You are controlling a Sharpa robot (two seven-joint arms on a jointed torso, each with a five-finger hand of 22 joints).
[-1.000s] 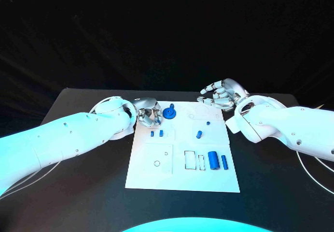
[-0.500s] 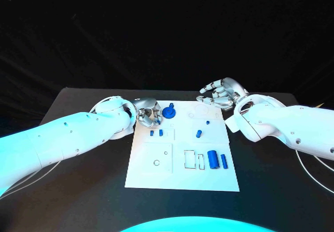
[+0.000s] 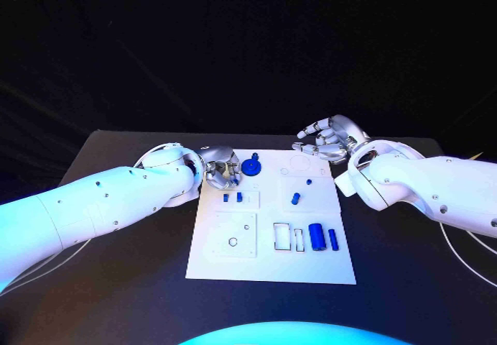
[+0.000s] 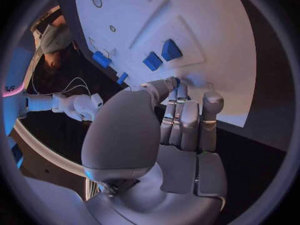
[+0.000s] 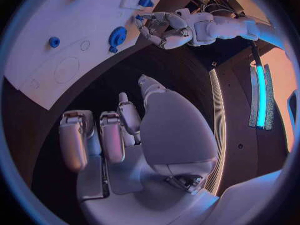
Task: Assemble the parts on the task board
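Observation:
The white task board (image 3: 271,269) lies mid-table. My left hand (image 3: 220,171) rests at its far left edge, fingers curled, and pinches a small blue part (image 4: 177,80) at its fingertips against the board. A blue round part with a peg (image 3: 253,169) stands just beside that hand. Two small blue blocks (image 3: 233,196) lie nearer me, also seen as blue blocks (image 4: 160,56). My right hand (image 3: 326,140) hovers off the board's far right corner, its fingers curled in around nothing. The right wrist view shows the left hand (image 5: 169,29) and the round part (image 5: 116,36).
Two short blue pegs (image 3: 296,199) lie on the board's right half. A thick blue cylinder (image 3: 317,237) and a thin one (image 3: 333,240) lie beside outlined slots (image 3: 283,237). Black table (image 3: 124,287) surrounds the board.

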